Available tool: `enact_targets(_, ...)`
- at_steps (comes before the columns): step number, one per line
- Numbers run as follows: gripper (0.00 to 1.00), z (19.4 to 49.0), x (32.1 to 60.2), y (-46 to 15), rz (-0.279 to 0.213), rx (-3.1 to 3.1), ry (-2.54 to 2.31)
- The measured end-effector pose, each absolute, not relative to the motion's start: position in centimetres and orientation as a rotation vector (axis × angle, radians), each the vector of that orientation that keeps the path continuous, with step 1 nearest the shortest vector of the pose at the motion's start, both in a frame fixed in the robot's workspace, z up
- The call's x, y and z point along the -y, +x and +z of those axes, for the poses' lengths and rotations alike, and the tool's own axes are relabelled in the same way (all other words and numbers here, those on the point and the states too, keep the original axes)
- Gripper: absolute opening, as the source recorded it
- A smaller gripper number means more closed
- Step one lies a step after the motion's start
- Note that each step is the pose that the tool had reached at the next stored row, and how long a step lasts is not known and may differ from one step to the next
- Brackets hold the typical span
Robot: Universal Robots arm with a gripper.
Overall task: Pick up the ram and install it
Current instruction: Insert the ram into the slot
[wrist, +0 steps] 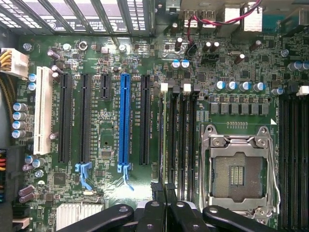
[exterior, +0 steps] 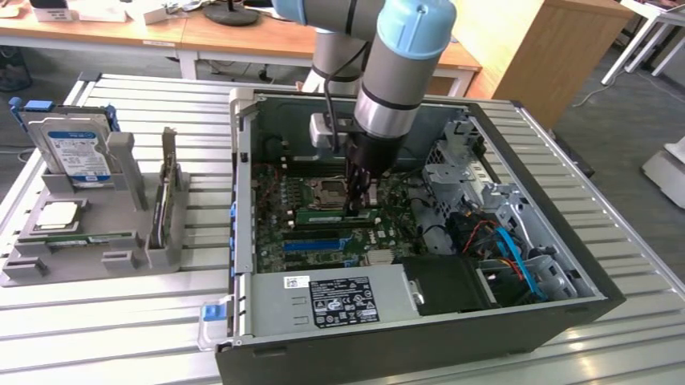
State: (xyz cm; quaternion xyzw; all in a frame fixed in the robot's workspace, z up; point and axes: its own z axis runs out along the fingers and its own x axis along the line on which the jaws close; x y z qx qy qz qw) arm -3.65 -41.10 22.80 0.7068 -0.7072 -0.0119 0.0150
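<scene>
While the open computer case is resting on the slatted surface, the ram is being pinched on edge by the tool, pressed together on it, at the memory slots just beside the processor socket.

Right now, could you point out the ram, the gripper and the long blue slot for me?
ram (exterior: 321, 215), exterior view, its green side.
gripper (wrist: 162, 193), wrist view, between its fingertips, shut on the ram.
long blue slot (wrist: 125, 121), wrist view, middle of its length.
</scene>
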Motion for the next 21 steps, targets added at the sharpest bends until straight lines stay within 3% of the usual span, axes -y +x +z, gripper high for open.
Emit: enact_targets(21,0.13,22.53,41.1,-3.64,-0.037,2.201,2.199)
